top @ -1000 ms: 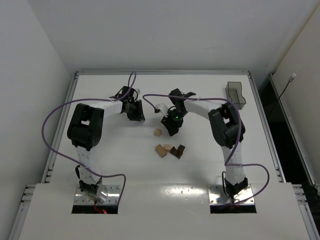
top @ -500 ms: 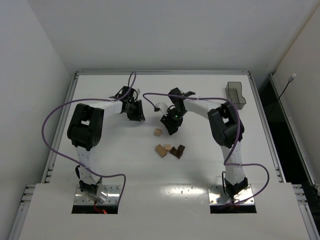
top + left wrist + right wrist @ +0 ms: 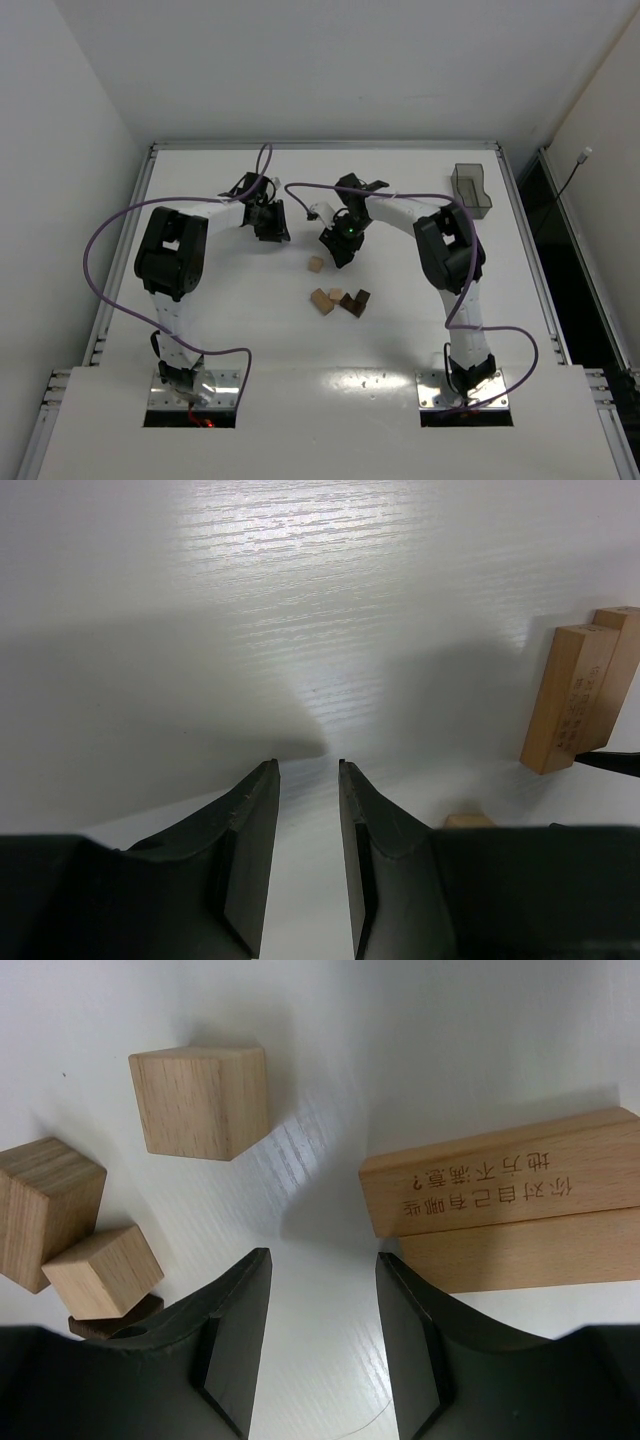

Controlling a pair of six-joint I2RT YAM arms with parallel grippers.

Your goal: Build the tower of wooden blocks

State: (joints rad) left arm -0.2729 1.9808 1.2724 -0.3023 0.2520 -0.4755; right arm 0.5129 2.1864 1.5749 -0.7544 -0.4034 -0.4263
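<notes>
Several small wood blocks lie on the white table. A lone tan cube (image 3: 316, 264) (image 3: 198, 1100) lies apart from the others. Nearer the arms sit two tan bars, one tan cube and dark brown blocks (image 3: 355, 301) (image 3: 110, 1315), close together. No stacked tower shows. My right gripper (image 3: 337, 252) (image 3: 323, 1255) is open and empty, low over bare table, with the lone cube ahead and to its left. My left gripper (image 3: 270, 225) (image 3: 307, 763) is empty, its jaws a narrow gap apart over bare table.
Two long engraved light-wood bars (image 3: 505, 1185) (image 3: 575, 695) lie side by side between the grippers, just right of my right gripper's fingers. A smoky translucent bin (image 3: 472, 186) stands at the far right. Purple cables loop over both arms.
My right gripper has crept slightly toward the far left. The left arm and the blocks have not moved.
</notes>
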